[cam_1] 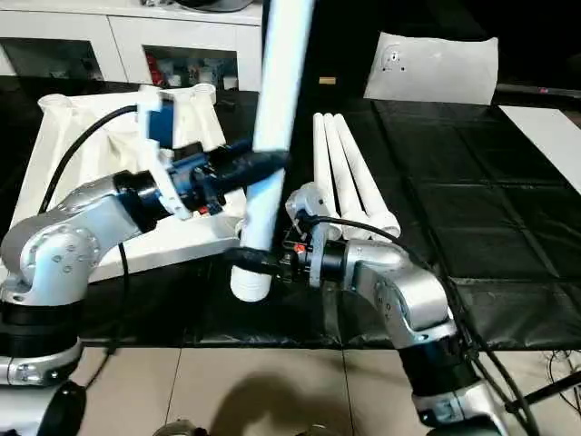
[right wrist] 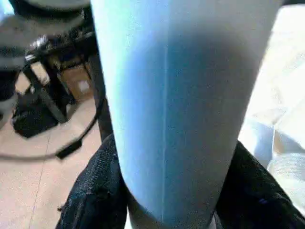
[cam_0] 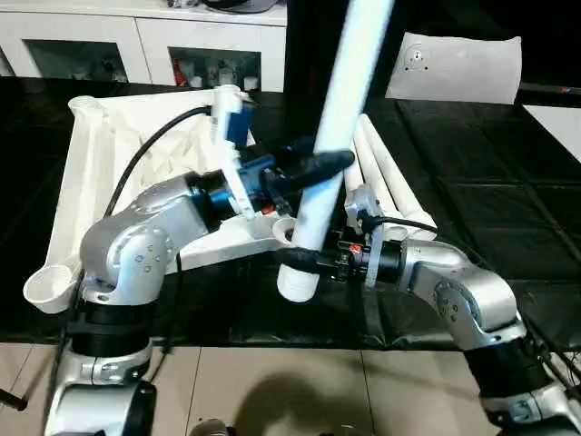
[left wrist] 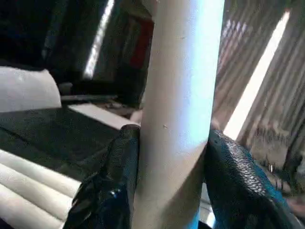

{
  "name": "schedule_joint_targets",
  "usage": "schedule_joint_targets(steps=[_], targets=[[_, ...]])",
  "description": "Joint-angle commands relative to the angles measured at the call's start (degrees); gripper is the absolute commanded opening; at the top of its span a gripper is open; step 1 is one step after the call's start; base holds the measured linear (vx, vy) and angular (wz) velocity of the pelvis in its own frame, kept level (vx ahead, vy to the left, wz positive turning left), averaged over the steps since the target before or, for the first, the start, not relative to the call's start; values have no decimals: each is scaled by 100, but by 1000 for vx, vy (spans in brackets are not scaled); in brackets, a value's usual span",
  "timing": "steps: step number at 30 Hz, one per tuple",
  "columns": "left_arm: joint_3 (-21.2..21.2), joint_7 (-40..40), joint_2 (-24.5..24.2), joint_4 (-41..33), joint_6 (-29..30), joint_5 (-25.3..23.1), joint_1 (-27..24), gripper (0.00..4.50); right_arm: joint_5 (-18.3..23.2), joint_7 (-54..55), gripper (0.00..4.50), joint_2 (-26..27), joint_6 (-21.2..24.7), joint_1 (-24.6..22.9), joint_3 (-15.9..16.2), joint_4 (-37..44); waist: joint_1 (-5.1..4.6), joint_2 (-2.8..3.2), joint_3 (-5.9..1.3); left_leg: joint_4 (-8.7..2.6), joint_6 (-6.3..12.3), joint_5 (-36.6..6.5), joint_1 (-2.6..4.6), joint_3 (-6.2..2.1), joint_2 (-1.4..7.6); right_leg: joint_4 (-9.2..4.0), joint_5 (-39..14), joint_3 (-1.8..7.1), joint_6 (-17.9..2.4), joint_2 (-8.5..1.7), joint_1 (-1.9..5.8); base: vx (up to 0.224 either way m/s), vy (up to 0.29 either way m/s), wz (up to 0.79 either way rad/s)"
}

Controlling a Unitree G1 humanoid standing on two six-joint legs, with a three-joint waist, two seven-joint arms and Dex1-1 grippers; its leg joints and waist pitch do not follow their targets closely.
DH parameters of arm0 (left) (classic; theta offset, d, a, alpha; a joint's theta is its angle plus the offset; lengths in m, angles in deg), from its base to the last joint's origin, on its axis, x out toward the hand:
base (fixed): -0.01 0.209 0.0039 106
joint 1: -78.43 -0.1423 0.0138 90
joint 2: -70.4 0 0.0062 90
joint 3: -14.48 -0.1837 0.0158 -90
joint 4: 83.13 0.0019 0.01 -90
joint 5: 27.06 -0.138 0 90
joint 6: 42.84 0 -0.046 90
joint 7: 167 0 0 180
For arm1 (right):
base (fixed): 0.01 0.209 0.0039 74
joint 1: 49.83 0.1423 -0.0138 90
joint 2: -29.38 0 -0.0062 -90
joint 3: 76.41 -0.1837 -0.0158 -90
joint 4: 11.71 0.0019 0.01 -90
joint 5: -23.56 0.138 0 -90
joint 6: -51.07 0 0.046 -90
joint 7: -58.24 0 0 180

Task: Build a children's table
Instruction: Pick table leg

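A white tube leg [cam_0: 331,145] is held nearly upright by both grippers above a black table [cam_0: 472,218].

The left gripper [cam_0: 318,166] is clamped around the leg at mid-height, one black finger pressed on each side; the right gripper [cam_0: 304,261] is clenched on it just above its open lower end. Behind, the white tabletop [cam_0: 100,173] is lying ribbed side up, and three more legs [cam_1: 349,177] are laid side by side beside it.

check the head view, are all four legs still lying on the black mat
No, three legs lie side by side on the mat, while the fourth leg stands nearly upright, held by the left gripper and the right gripper.
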Motion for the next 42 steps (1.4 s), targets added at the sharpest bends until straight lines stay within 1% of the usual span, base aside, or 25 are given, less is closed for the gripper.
schedule_joint_targets(steps=[1, 3, 4, 6, 8, 13, 14, 17, 20, 21, 23, 24, 26, 27, 29, 30, 32, 34, 35, 36, 37, 38, 39, 41, 42], targets=[[4, -105, 387, -259, -45, 599, 89, 246, -35, 390, 191, 106, 57, -84, -134, -113, 13, 56, -418, -364, -68, -602, 34, -30, 176, -472, -455, 281, -1201, -461, 346, 0, 0, 0], [38, -244, 514, -253, -68, 629, 49, 290, 18, 427, 190, 151, 127, -111, -156, -83, 28, 67, -410, -369, -68, -668, 56, -27, 186, -483, -478, 281, -1258, -444, 324, 0, 0, 0], [-79, -317, 587, -324, -101, 514, -57, 290, 48, 459, 190, 201, 128, -161, -153, -27, 25, 61, -413, -387, -58, -649, 30, -46, 196, -476, -445, 277, -1189, -450, 360, 0, 0, 0], [-343, -373, 621, -427, -156, 145, -213, 297, 21, 520, 190, 304, -24, -221, -150, 22, 19, 77, -406, -391, -58, -720, 39, -49, 196, -500, -584, 277, -1101, -458, 350, 0, 0, 0], [-485, -381, 585, -466, -205, -40, -259, 332, 7, 595, 190, 391, -104, -236, -183, 11, 7, 79, -397, -395, -74, -792, 41, -44, 185, -537, -813, 285, -998, -459, 343, 0, 0, 0], [-423, -568, 582, -483, -330, -94, -205, 347, -17, 767, 190, 522, -239, -229, -234, -34, -15, 88, -386, -405, -140, -892, 53, -51, 188, -548, -1030, 283, -925, -451, 321, 0, 0, 0], [-215, -661, 621, -447, -399, 5, -163, 376, -23, 819, 190, 546, -298, -216, -277, -80, -21, 97, -382, -409, -155, -909, 52, -52, 188, -546, -1014, 281, -931, -441, 314, 0, 0, 0], [297, -873, 771, -417, -518, 374, -126, 386, -55, 974, 190, 609, -412, -192, -392, -130, -17, 104, -390, -397, -175, -861, 38, -48, 175, -533, -842, 283, -984, -445, 331, 0, 0, 0], [613, -1263, 804, -363, -588, 405, -123, 421, -100, 1213, 190, 661, -494, -184, -543, -146, -32, 141, -387, -402, -189, -934, 49, -54, 172, -537, -807, 274, -1013, -430, 324, 0, 0, 0], [656, -1379, 754, -332, -648, 256, -146, 421, -135, 1309, 190, 676, -520, -189, -586, -139, -41, 124, -386, -408, -179, -945, 51, -58, 174, -542, -815, 274, -963, -418, 325, 0, 0, 0], [687, -1617, 603, -291, -747, -110, -276, 432, -258, 1531, 190, 655, -607, -248, -634, -76, -49, 141, -387, -409, -176, -949, 57, -61, 169, -549, -866, 272, -879, -415, 321, 0, 0, 0], [698, -1672, 584, -290, -732, -143, -300, 442, -283, 1571, 190, 648, -626, -261, -640, -61, -54, 200, -386, -413, -206, -959, 63, -68, 171, -539, -884, 271, -864, -416, 311, 0, 0, 0], [636, -1844, 353, -313, -625, -474, -510, 450, -381, 1796, 190, 621, -617, -377, -689, 108, -64, 170, -390, -415, -207, -933, 61, -68, 177, -540, -802, 273, -850, -410, 316, 0, 0, 0], [401, -2084, -72, -338, -533, -1154, -869, 450, -544, 2138, 190, 583, -542, -558, -770, 383, -64, 179, -388, -435, -204, -916, 64, -81, 194, -527, -767, 273, -779, -411, 313, 0, 0, 0], [315, -2182, -224, -341, -490, -1369, -1007, 450, -637, 2260, 190, 552, -519, -623, -777, 483, -82, 181, -405, -427, -189, -833, 72, -67, 171, -520, -719, 274, -678, -394, 319, 0, 0, 0], [180, -2347, -464, -363, -432, -1649, -1297, 450, -872, 2532, 190, 500, -475, -743, -755, 650, -102, 146, -411, -421, -187, -756, 56, -56, 164, -528, -734, 279, -686, -399, 324, 0, 0, 0], [75, -2462, -643, -388, -517, -1915, -1597, 450, -1122, 2862, 190, 474, -443, -866, -734, 805, -122, 165, -402, -428, -216, -732, 62, -55, 168, -525, -782, 279, -683, -389, 292, 0, 0, 0], [82, -2508, -661, -392, -799, -2123, -1868, 450, -1177, 3078, 190, 554, -395, -993, -756, 983, -142, 136, -389, -433, -210, -795, 54, -42, 160, -554, -898, 285, -682, -388, 285, 0, 0, 0], [54, -2559, -678, -403, -1035, -2337, -2065, 450, -1154, 3208, 190, 652, -351, -1094, -788, 1129, -148, 156, -376, -446, -193, -918, 56, -44, 164, -575, -1081, 291, -653, -401, 278, 0, 0, 0], [53, -2560, -678, -403, -1042, -2343, -2071, 450, -1155, 3213, 190, 655, -351, -1098, -789, 1134, -158, 121, -369, -459, -173, -1000, 55, -50, 171, -583, -1246, 292, -607, -404, 272, 0, 0, 0], [123, -2771, -524, -419, -1297, -2452, -2248, 450, -1150, 3334, 190, 705, -256, -1269, -731, 1329, -161, 140, -369, -461, -181, -1047, 65, -50, 175, -586, -1314, 294, -599, -409, 259, 0, 0, 0], [178, -2885, -424, -424, -1406, -2497, -2321, 450, -1133, 3366, 190, 721, -201, -1350, -702, 1414, -168, 113, -355, -467, -170, -1089, 65, -50, 188, -611, -1381, 299, -562, -408, 251, 0, 0, 0], [207, -3046, -330, -414, -1611, -2635, -2396, 450, -1104, 3438, 190, 786, -189, -1454, -714, 1493, -164, 130, -348, -473, -180, -1130, 75, -50, 195, -612, -1389, 301, -566, -406, 237, 0, 0, 0], [183, -3392, -179, -389, -2141, -2991, -2542, 450, -1052, 3620, 190, 967, -285, -1670, -792, 1609, -173, 85, -363, -494, -134, -1099, 51, -62, 210, -622, -1213, 303, -542, -418, 254, 0, 0, 0], [164, -3520, -159, -402, -2237, -3091, -2594, 450, -1048, 3663, 190, 1026, -388, -1746, -819, 1639, -162, 102, -376, -497, -143, -1086, 53, -65, 203, -608, -1152, 300, -545, -423, 259, 0, 0, 0]])
